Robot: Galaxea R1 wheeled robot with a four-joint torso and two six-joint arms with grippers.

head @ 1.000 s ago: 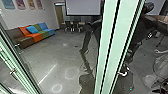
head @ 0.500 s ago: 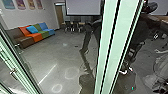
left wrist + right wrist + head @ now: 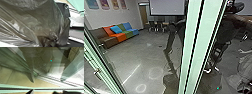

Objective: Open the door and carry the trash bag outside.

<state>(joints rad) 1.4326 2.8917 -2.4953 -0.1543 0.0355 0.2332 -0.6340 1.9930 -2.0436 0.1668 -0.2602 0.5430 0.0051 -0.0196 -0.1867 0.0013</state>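
Note:
Brown, thin trash bag (image 3: 37, 18) plastic fills much of the left wrist view, creased and drawn together into a bunch. My left gripper (image 3: 53, 41) is shut on that bunch, its tips hidden by the plastic. The glass door's pale green frame (image 3: 194, 45) runs upright through the head view, with glass beside it. At the far left stands another green frame (image 3: 102, 67) with a small metal handle (image 3: 97, 72). My right gripper's state is unclear; its wrist view faces glass panes (image 3: 42, 60) and a metal floor track (image 3: 52, 79).
Behind the glass lie a grey floor (image 3: 134, 55), a multicoloured sofa (image 3: 116, 35), chairs (image 3: 156, 26) and a large screen (image 3: 167, 7). A dark figure (image 3: 226, 32), partly behind the frame, shows at the right. Tan tiles (image 3: 7, 75) border the track.
The dark figure at the right has shifted a little, and the small green light low beside it has moved slightly right. The frames and room keep their places in the head view.

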